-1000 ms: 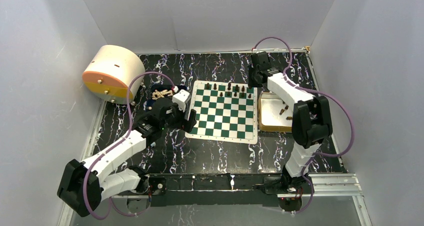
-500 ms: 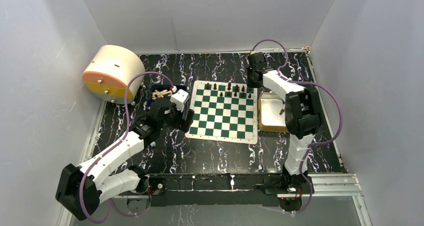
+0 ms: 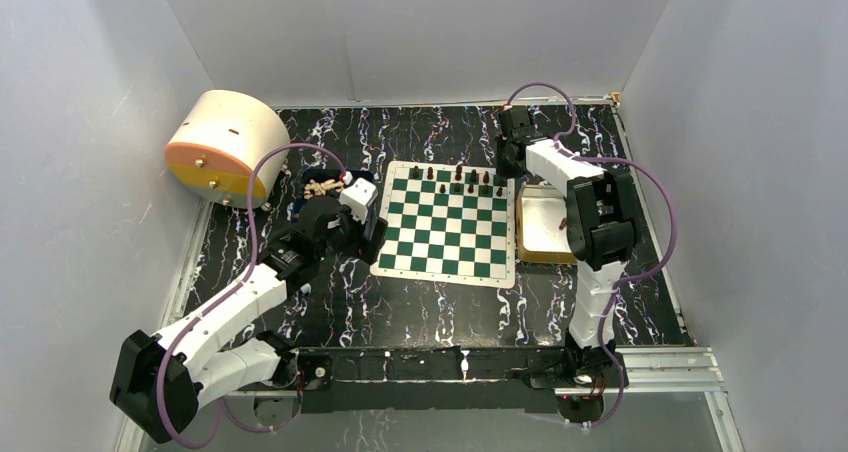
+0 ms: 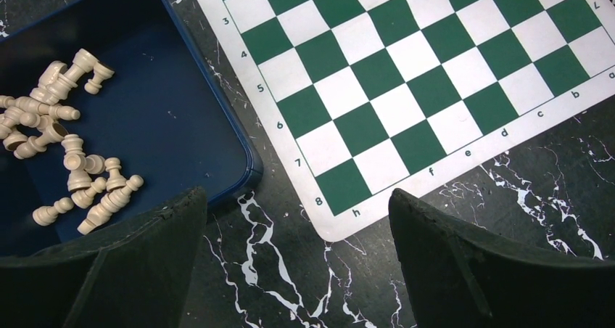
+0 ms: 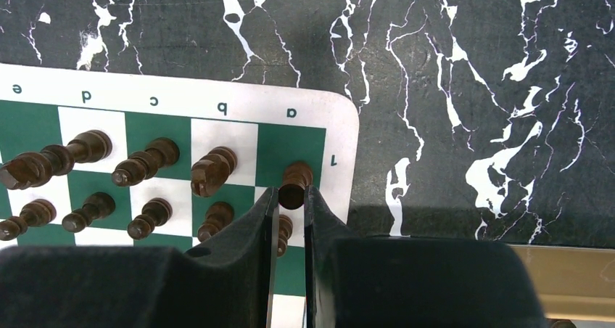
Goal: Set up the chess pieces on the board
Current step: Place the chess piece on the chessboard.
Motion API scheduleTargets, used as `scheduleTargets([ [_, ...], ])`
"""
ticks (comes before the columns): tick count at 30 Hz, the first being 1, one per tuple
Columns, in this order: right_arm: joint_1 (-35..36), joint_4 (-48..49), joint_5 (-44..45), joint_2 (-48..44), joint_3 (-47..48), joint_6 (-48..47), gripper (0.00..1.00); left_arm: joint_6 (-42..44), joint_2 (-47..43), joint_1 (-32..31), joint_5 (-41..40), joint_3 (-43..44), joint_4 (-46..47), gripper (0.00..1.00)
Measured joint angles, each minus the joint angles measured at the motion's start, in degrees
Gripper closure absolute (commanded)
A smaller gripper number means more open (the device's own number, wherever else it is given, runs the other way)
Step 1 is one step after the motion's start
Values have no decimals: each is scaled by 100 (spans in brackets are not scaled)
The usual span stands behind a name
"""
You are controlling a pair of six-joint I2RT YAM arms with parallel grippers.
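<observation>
The board (image 3: 448, 234) lies mid-table, green and white checks with a white border. Several dark chess pieces (image 3: 458, 180) stand in two rows along its far edge. In the right wrist view my right gripper (image 5: 290, 194) is shut on one dark piece (image 5: 295, 183), whose foot is over the green corner square by the marks a and 1 on the board (image 5: 342, 136). More dark pieces (image 5: 149, 165) stand to its left. My left gripper (image 4: 297, 208) hangs open over bare table beside the board's (image 4: 406, 74) h-8 corner, holding nothing.
A blue tray (image 4: 167, 117) with several pale chess pieces (image 4: 69, 150) lies left of the board. A gold tin tray (image 3: 545, 227) sits at the board's right. A round cream and orange container (image 3: 222, 147) stands at the far left. Grey walls close in the table.
The right arm's elbow has swung in towards the far right corner of the board; its gripper stays there, shut. The left arm has barely shifted.
</observation>
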Motion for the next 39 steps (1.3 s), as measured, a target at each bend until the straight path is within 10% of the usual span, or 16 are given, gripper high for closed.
scheduleTargets([
  [39,-39,-612,-162,608,1003,4,80,7,-33,0,-149,0,2,8],
])
